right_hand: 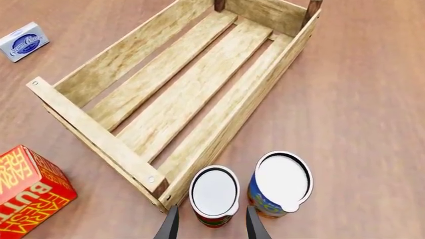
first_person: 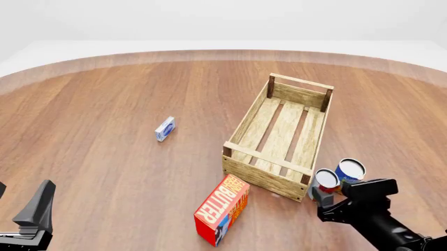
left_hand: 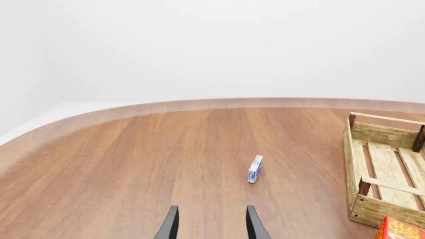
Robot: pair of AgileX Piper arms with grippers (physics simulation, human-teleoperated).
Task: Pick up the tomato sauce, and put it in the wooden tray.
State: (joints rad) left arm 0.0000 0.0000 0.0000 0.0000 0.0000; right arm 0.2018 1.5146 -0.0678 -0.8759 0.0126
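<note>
The tomato sauce point(right_hand: 214, 191), a small can with a silver-white top and a red lower label, stands upright just outside the near corner of the wooden tray point(first_person: 279, 133). In the front view the tomato sauce point(first_person: 325, 180) is at the lower right. My right gripper point(right_hand: 211, 209) is open, one finger on each side of the can with a gap to both. It hangs low over the table point(first_person: 320, 197). My left gripper point(left_hand: 212, 208) is open and holds nothing, far off at the front left point(first_person: 21, 197).
A blue-and-yellow can point(right_hand: 282, 182) stands right beside the tomato sauce, nearly touching it. A red-orange butter box point(first_person: 222, 210) lies before the tray's near end. A small blue-and-white box point(first_person: 165, 128) sits left of the tray.
</note>
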